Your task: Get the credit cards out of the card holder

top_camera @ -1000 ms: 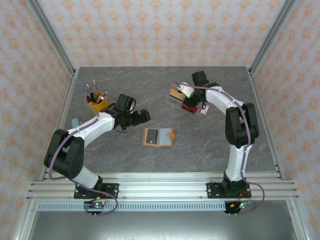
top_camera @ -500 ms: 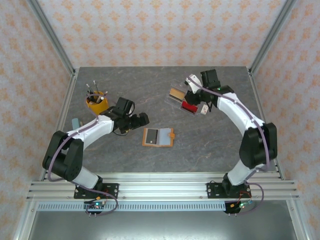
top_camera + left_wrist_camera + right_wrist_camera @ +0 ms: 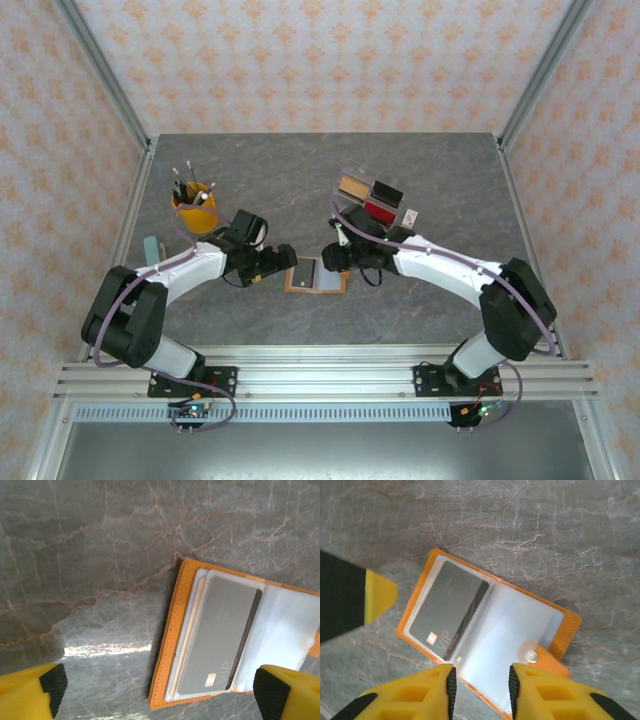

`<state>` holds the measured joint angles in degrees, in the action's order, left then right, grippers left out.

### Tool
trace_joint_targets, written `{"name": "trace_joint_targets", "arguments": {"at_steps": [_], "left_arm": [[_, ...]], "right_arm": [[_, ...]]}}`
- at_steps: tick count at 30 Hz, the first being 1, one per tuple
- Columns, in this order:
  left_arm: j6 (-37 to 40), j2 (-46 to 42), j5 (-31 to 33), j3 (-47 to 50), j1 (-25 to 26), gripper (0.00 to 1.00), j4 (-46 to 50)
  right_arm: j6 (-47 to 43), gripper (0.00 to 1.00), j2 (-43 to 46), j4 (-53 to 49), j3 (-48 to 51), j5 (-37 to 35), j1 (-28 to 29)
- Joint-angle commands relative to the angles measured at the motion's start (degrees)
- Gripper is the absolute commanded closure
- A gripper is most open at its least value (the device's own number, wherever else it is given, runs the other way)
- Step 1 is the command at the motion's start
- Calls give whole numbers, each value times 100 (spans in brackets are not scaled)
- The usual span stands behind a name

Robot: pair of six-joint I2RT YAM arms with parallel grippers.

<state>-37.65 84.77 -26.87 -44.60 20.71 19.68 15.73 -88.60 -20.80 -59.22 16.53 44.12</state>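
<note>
Lying open on the worktop (image 3: 270, 170), card holder (image 3: 316, 276), grey card (image 3: 450, 607) in its left half; left claw (image 3: 282, 257) just left, spread wide, empty; right claw (image 3: 480, 682) above, narrowly parted, gripping nothing.

A grey marbled table (image 3: 440, 170) carries several things. An orange card holder (image 3: 316, 278) lies open and flat at the centre of the top view. A clear plastic tray (image 3: 347, 175) with tan, black and red pieces sits upper right of it. A yellow cup (image 3: 190, 219) of pens stands upper left, and a small pale blue object (image 3: 150, 246), too small to identify, lies near the left edge.
</note>
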Motion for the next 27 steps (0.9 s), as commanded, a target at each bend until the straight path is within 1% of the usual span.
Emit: {"name": "trace_joint_targets", "arguments": {"at_steps": [1,3,6,7,9,12,14,16,17,21,27], "left_arm": [[-50,-202,-99,30,82,5,-169],[-74,-232,-94,31,117,6,-200],[-109,-258,-90,37,197,14,-240],[-128,-259,-86,35,229,18,-273],[-146,-229,-112,17,282,32,-315],[-129,-84,-178,-71,359,45,-299],[-111,56,-211,-147,381,50,-285],[-90,221,-222,-246,386,57,-290],[-80,293,-211,-300,390,58,-285],[-97,629,-41,-522,398,70,-193],[-273,992,-85,-600,399,80,-313]], "right_arm": [[1624,65,-329,578,41,-550,226],[2047,64,-643,628,-89,-544,343],[2613,65,-1024,901,-169,-354,410],[2742,65,-1128,1006,-169,-320,427],[2949,67,-1272,1179,-174,-328,439],[3122,70,-1361,1191,-200,-455,431],[3214,70,-1411,1152,-204,-511,417],[3226,72,-1524,1165,-228,-372,392],[3234,72,-1566,1170,-231,-318,379],[3219,74,-1669,1224,-231,-175,310],[3182,78,-1718,1386,-145,-4,169]]}}
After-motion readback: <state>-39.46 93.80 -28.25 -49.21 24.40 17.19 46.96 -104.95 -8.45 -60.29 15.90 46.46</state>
